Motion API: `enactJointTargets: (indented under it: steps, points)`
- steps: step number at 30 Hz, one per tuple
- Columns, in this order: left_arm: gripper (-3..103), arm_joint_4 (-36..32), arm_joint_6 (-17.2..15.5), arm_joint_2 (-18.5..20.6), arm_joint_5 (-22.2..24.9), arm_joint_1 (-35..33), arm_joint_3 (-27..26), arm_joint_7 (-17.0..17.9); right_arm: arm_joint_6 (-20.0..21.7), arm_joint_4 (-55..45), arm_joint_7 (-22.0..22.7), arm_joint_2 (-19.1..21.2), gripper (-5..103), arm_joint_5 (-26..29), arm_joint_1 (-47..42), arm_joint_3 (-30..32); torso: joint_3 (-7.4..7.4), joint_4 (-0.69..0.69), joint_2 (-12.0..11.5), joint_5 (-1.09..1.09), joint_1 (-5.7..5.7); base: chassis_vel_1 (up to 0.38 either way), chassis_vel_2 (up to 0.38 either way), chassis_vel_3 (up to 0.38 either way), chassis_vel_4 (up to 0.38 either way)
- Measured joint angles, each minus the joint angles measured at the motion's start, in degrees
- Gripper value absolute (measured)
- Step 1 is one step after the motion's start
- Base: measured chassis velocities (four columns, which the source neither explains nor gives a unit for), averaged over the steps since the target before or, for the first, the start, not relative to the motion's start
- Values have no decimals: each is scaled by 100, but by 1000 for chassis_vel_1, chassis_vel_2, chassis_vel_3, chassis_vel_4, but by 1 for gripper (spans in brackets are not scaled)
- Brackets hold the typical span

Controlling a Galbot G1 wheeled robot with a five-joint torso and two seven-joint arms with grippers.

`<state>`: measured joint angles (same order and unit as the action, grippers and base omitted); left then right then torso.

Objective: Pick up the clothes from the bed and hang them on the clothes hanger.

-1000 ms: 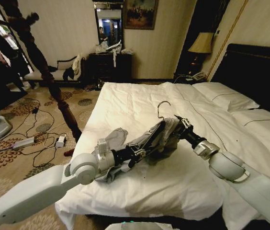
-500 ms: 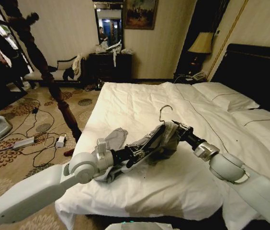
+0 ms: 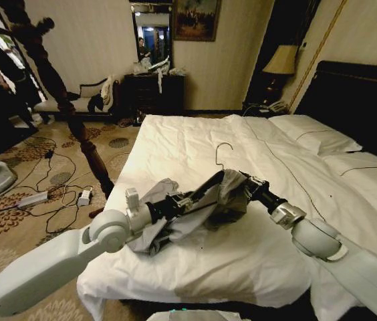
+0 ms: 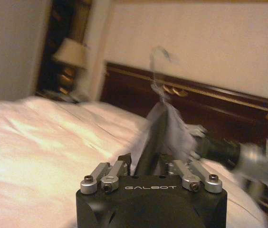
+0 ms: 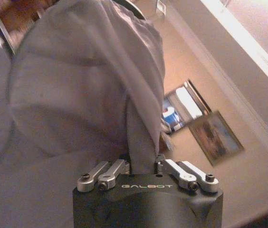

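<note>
Above the bed, my left tool is opening near the clothes hanger; my right tool pinches the grey clothes draped over it.

"galbot" is printed on the left gripper and right gripper housings.

I see the bed, white duvet; pillows at the headboard end, grey clothes bunched near its left edge.
</note>
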<state>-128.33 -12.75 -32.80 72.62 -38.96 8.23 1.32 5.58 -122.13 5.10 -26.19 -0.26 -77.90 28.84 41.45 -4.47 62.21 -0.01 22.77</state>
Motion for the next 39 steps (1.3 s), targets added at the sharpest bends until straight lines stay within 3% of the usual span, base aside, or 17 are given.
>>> enactJointTargets:
  steps: [3, 4, 6, 8, 9, 13, 15, 16, 17, 24, 25, 27, 29, 32, 34, 39]
  points:
    - [38, -9, -10, 86, 34, -212, -343, -1, 9, 9, 54, -11, 18, 4, 3, 7, 0, 1, 0, 1, 0, 0, 0, 0, 0]
    - [49, -10, -11, 178, 66, -413, -656, 1, 16, 29, 98, -19, 18, 7, 1, 16, 0, 1, 0, 0, 0, 0, 0, 0, 0]
    - [49, 1, -1, 252, 97, -543, -834, 0, 16, 31, 129, -30, 18, 13, -4, 21, 0, 2, 0, 0, 0, 0, 0, 0, 0]
    - [60, 97, 46, 382, 112, -870, -1205, 4, 45, 19, 197, -55, 18, 44, -22, 24, 0, 1, 0, 1, 0, 0, 0, 0, 0]
    - [60, 97, 46, 382, 112, -870, -1205, 4, 45, 19, 197, -55, 18, 44, -22, 24, 0, 1, 0, 1, 0, 0, 0, 0, 0]
    - [82, 428, 97, 323, 97, -1173, -1384, 90, 66, -16, 287, -67, 18, 65, -34, 25, 0, 1, 0, 0, 0, 0, 0, 0, 0]
    - [87, 618, 92, 240, 81, -1209, -1364, 150, 65, -16, 304, -67, 18, 69, -34, 28, 0, 1, 0, 0, 0, 0, 0, 0, 0]
    - [87, 806, 52, 151, 77, -1219, -1306, 212, 60, -16, 317, -66, 18, 73, -34, 30, 0, 1, 0, 1, -1, 0, 0, 0, 0]
    - [97, 1067, -60, -4, 84, -1193, -1177, 317, 52, -25, 335, -59, 18, 77, -32, 31, 0, 1, 0, -1, 0, 0, 0, 0, 0]
    - [100, 1804, -427, -545, 111, -677, -520, 469, 102, -151, 360, 14, 18, 214, -16, 10, 0, 2, 0, 1, -1, 0, 0, 0, 0]
    - [100, 2082, -445, -742, 82, -385, -181, 450, 118, -185, 364, 39, 18, 239, -16, 7, 0, 1, 0, 0, 0, 0, 0, 0, 0]
    - [100, 2556, -476, -982, -33, 70, 395, 306, 137, -220, 365, 78, 18, 275, -23, 8, 1, -3, 0, 1, 0, 0, 0, 0, 0]
    - [100, 2698, -488, -1026, -79, 187, 561, 239, 160, -231, 366, 89, 18, 303, -25, 8, 0, -3, 0, 0, 0, 0, 0, 0, 0]
    - [100, 3322, -491, -1278, -405, 724, 1330, -159, 240, -252, 371, 133, 18, 405, 13, 3, 1, 0, 0, -1, 0, 0, 0, 0, 0]
    - [103, 3404, -488, -1321, -481, 822, 1468, -249, 257, -252, 373, 138, 18, 426, 40, -6, 1, 0, 0, -1, 0, 0, 0, 0, 0]
    - [94, 3632, -309, -1396, -907, 1074, 1897, -548, 280, -224, 388, 154, 18, 481, 84, -24, 1, 2, 0, 3, 0, 0, 0, 0, 0]
